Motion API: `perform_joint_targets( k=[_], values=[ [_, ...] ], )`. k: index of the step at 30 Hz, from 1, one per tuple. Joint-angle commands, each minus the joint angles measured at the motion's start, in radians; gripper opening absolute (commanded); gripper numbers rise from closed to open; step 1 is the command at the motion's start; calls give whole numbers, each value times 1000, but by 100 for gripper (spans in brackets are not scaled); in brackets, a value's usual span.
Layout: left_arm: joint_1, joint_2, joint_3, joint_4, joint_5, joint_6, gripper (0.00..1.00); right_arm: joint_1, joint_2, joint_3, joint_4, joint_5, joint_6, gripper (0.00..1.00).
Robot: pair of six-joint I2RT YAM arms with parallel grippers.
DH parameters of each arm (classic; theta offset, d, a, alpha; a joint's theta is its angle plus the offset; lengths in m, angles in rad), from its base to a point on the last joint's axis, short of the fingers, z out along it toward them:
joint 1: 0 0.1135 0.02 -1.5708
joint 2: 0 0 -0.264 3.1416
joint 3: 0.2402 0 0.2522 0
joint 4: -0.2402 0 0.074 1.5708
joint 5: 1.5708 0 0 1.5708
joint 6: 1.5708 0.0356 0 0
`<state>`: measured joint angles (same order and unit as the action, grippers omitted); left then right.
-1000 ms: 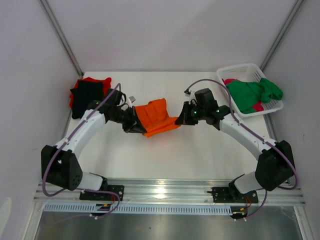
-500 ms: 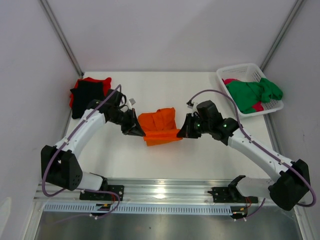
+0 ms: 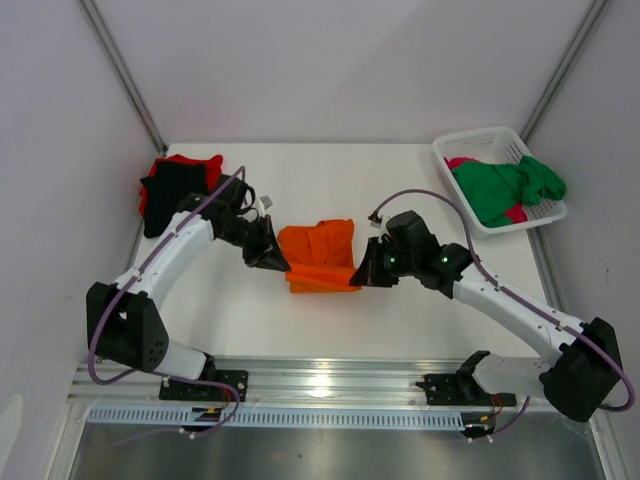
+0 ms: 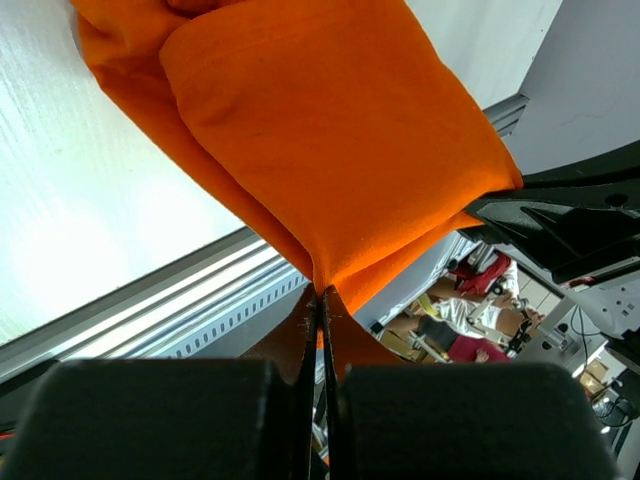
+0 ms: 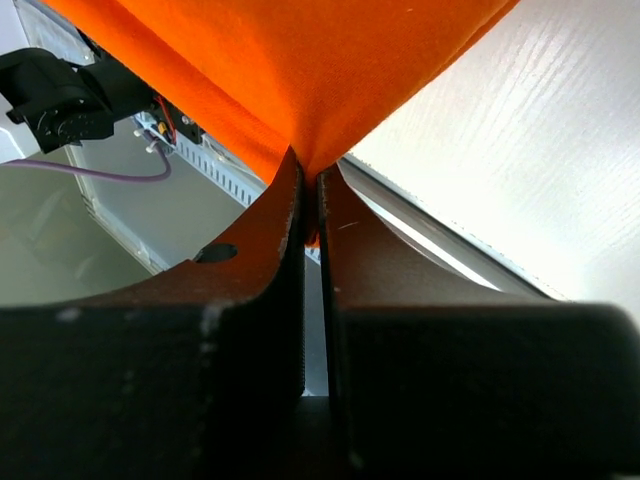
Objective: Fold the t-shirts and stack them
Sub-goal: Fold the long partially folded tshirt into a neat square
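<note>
Orange t-shirt [image 3: 320,255]: lay mid-surface [image 3: 330,180], between my arms. Both my left jaws and right jaws were pinched tight on its near corners. In the last second I drew that edge's right end nearer but no lower, so the fold was not yet laid.

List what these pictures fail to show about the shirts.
- Top view: red t-shirt mostly under the black t-shirt.
- Top view: magenta t-shirt largely covered by the green t-shirt in the basket.
- Wrist views: orange t-shirt cut off by the frame edges.
</note>
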<state>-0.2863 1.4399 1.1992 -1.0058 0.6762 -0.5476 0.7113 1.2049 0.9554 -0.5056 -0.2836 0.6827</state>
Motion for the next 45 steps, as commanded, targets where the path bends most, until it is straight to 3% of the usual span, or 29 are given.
perform_joint_targets(
  k=[1, 27, 45],
  values=[
    [3, -1, 43, 1, -33, 23, 0, 8, 19, -4, 5, 27, -2, 0],
    [12, 126, 132, -17, -58, 49, 1, 16, 179, 80, 72, 26, -63, 0],
    [19, 241, 252, -57, -46, 64, 1, -136, 343, 275, 47, -11, -195, 0]
  ],
)
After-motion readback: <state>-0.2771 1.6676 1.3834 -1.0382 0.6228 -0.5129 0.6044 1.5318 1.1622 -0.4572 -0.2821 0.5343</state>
